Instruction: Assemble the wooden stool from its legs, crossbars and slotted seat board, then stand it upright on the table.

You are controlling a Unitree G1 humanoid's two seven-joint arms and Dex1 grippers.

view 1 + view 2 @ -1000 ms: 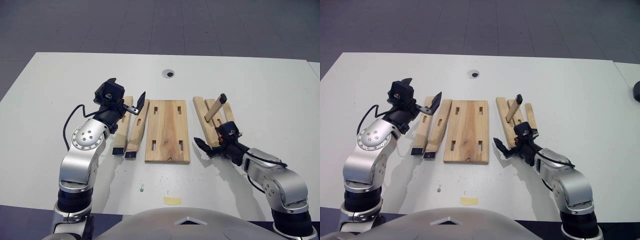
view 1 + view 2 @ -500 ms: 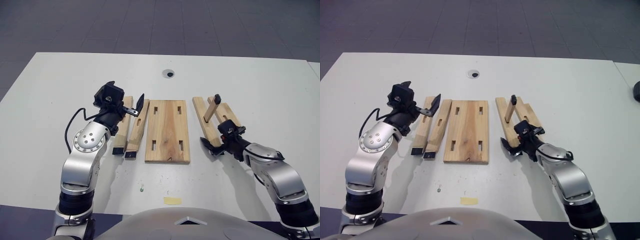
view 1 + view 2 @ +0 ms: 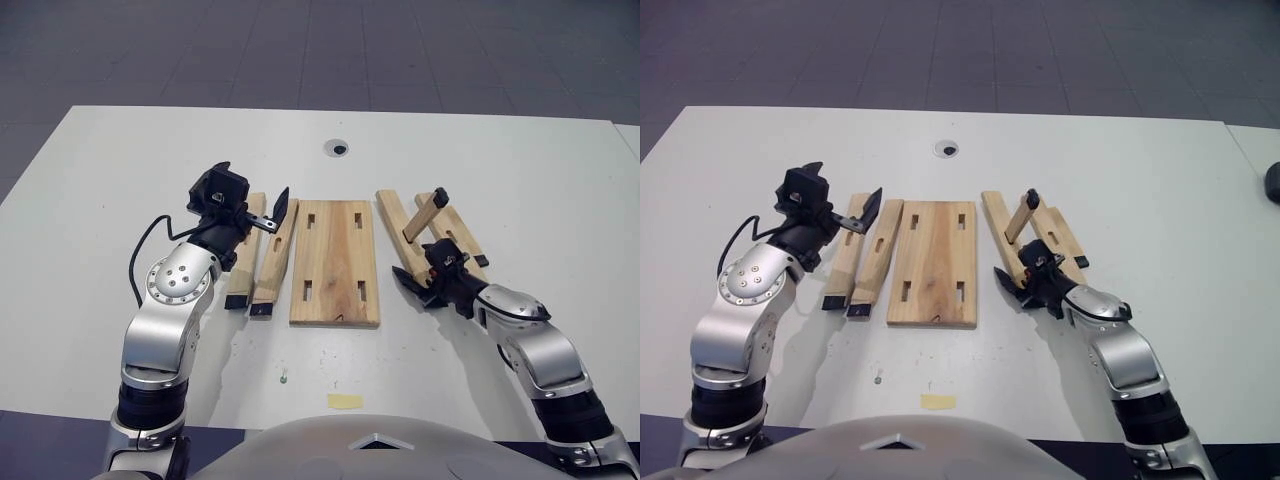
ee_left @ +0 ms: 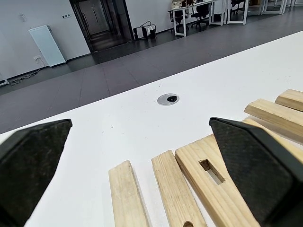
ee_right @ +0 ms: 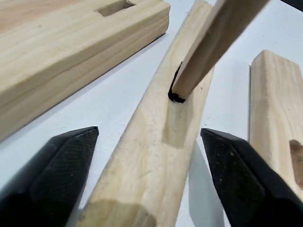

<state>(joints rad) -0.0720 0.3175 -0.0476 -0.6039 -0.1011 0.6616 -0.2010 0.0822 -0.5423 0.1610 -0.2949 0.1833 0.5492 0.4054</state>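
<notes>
The slotted seat board [image 3: 335, 262] lies flat at the table's middle. Two legs [image 3: 245, 250] [image 3: 276, 248] lie side by side to its left. Above their far ends hovers my left gripper [image 3: 252, 196], open, holding nothing; its fingers [image 4: 28, 161] frame the legs [image 4: 127, 194]. Right of the board lies a leg [image 3: 398, 232] with a crossbar [image 3: 426, 213] standing tilted in its slot, and another leg [image 3: 455, 232] beside it. My right gripper [image 3: 432, 284] is open and straddles that leg's near end [image 5: 156, 151], below the crossbar [image 5: 213, 38].
A round cable grommet [image 3: 338, 147] sits in the white table [image 3: 150, 150] behind the board. A yellow tape strip [image 3: 345, 401] and a small green speck [image 3: 284, 376] lie near the front edge. Bare table surrounds the parts on both sides.
My right gripper has moved left and a little forward along the slotted leg. That leg and its crossbar have shifted toward the seat board. The left arm has barely moved.
</notes>
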